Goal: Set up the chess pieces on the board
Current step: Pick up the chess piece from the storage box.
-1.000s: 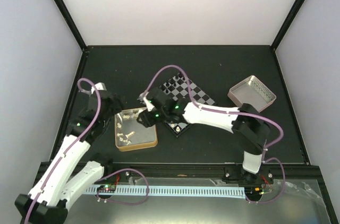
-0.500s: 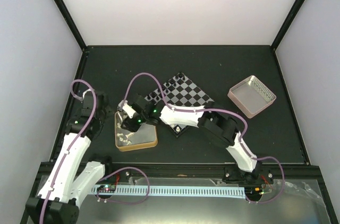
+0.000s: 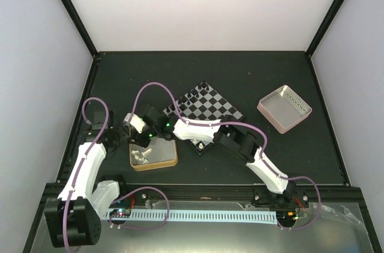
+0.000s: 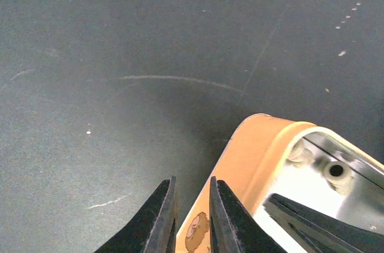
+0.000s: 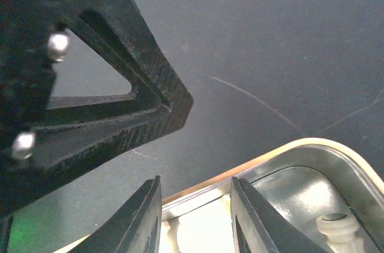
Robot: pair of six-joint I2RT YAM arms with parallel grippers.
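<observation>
The board [image 3: 210, 109] lies tilted at mid-table with a few black chess pieces [image 3: 193, 93] along its far-left edge. Cream chess pieces [image 3: 141, 156] [image 4: 331, 169] [image 5: 335, 229] lie in the gold-rimmed tin [image 3: 162, 160]. My right gripper [image 3: 134, 141] [image 5: 195, 217] is open. It reaches across the board, and its jaws straddle the tin's rim [image 5: 312, 145] at the far-left corner, with something pale low between them. My left gripper [image 3: 123, 139] [image 4: 192, 214] sits just outside that corner, its jaws down to a slit. The tin's orange wall [image 4: 252, 151] shows low in the slit; contact is unclear.
A pinkish silver tray [image 3: 285, 109] stands at the right of the table. Purple cables [image 3: 150, 88] loop above both arms. The two grippers are close together at the tin's corner; the left finger frame [image 5: 90, 85] fills the right wrist view's upper left.
The right arm stretched left across the board to the tin's far-left corner, its jaws narrowing. The left arm pulled back toward the near-left, and its jaws closed from wide to a slit.
</observation>
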